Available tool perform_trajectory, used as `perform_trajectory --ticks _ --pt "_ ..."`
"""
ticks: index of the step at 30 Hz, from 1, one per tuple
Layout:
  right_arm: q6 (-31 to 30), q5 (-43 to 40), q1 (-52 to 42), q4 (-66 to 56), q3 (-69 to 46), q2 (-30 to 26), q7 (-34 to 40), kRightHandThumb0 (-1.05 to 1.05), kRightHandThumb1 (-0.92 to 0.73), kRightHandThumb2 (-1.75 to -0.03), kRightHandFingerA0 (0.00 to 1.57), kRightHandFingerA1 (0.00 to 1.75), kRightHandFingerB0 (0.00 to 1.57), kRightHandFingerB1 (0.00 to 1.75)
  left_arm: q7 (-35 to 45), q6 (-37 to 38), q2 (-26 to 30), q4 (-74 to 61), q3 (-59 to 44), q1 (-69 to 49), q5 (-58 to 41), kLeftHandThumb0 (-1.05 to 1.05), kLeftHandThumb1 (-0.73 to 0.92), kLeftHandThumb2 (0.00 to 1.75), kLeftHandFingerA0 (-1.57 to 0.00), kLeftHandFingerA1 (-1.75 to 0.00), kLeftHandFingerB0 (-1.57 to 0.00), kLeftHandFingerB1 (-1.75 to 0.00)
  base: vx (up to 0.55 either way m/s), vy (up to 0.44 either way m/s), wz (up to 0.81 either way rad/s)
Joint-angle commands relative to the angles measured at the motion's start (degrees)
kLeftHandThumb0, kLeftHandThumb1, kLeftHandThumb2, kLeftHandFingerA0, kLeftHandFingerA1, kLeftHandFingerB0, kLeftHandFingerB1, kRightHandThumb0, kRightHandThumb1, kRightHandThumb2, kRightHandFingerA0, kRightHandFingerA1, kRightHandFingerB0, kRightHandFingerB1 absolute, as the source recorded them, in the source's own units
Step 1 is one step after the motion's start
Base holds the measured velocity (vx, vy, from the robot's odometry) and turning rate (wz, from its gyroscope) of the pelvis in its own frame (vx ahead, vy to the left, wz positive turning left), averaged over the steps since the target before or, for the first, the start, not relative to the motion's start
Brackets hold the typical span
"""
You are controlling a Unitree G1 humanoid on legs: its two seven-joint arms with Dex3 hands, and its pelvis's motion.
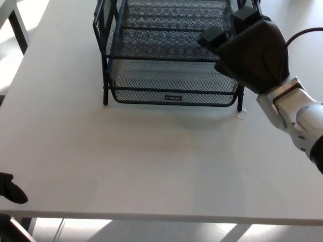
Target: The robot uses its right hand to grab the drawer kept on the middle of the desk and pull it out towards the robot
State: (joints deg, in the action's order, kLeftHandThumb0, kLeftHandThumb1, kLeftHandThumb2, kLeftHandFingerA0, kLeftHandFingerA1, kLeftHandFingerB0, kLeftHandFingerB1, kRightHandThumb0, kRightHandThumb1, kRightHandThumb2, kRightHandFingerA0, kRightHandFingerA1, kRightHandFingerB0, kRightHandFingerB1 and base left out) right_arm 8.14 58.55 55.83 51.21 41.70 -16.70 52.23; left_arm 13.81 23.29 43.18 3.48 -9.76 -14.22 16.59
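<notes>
Reach/grasp step. Right robot hand (247, 48) at the right front corner of the black wire-mesh drawer tray (171, 55), mid white worktop (151, 161); grip unclear, can't tell. Next: confirm hold on rail, pull toward robot.

There was one black mesh drawer rack (171, 70) with at least two tiers showing, standing on one white desk (151, 166). Two robot hands were in view, and one small label (174, 98) marked the rack's lowest front rail.
</notes>
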Motion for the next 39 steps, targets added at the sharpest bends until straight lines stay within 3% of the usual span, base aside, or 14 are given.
perform_trajectory --ticks 1,6,13,15,21,31,39 --pt "-5.06 2.89 -8.31 -13.23 -1.88 -4.58 0.0 -0.42 -0.47 -0.58 0.9 1.57 1.0 0.65 0.85 1.39 0.84 0.96 -0.12 0.37 -0.1 -0.31 0.54 0.56 -0.83 -0.92 -0.82 -0.64 0.0 0.0 0.0" --pt "-4.72 3.46 -17.91 -29.51 -4.7 -9.95 -3.74 -0.43 -0.5 -0.55 0.92 1.54 0.99 0.64 0.89 1.29 1.06 0.59 -0.42 -0.02 0.02 -0.3 0.54 0.55 -0.81 -0.91 -0.81 -0.63 0.0 0.0 0.0" --pt "-4.22 3.33 -25.98 -41.88 -8.37 -14.03 -7.37 -0.43 -0.5 -0.55 0.91 1.54 0.98 0.6 0.33 2.13 0.95 1.35 -0.49 0.11 0.07 -0.31 0.53 0.56 -0.83 -0.92 -0.83 -0.64 0.0 0.0 0.0" --pt "-5.05 2.88 -30.46 -48.4 -10.74 -16.28 -11.24 -0.43 -0.5 -0.56 0.91 1.5 0.98 0.59 1.22 0.51 0.9 0.29 -0.48 -0.23 -0.31 -0.32 0.54 0.55 -0.81 -0.91 -0.82 -0.63 0.0 0.0 0.0" --pt "-3.7 2.79 -35.05 -53.02 -13.78 -17.11 -9.73 -0.43 -0.48 -0.55 0.92 1.52 1.0 0.59 1.09 1.12 0.95 0.64 -0.52 -0.26 -0.34 -0.3 0.54 0.56 -0.81 -0.9 -0.81 -0.63 0.0 0.0 0.0" --pt "-2.5 3.37 -41.82 -59.67 -17.71 -16.0 -15.51 -0.43 -0.49 -0.55 0.89 1.56 0.96 0.61 1.27 0.34 0.85 0.31 -0.63 -0.47 -0.06 -0.31 0.55 0.56 -0.8 -0.9 -0.81 -0.61 0.0 0.0 0.0" --pt "-1.69 4.35 -41.46 -58.75 -18.2 -13.26 -17.09 -0.42 -0.49 -0.55 0.89 1.57 0.96 0.62 1.37 0.42 0.87 0.18 -0.66 -0.45 0.14 -0.31 0.54 0.55 -0.81 -0.89 -0.81 -0.62 0.0 0.0 0.0"
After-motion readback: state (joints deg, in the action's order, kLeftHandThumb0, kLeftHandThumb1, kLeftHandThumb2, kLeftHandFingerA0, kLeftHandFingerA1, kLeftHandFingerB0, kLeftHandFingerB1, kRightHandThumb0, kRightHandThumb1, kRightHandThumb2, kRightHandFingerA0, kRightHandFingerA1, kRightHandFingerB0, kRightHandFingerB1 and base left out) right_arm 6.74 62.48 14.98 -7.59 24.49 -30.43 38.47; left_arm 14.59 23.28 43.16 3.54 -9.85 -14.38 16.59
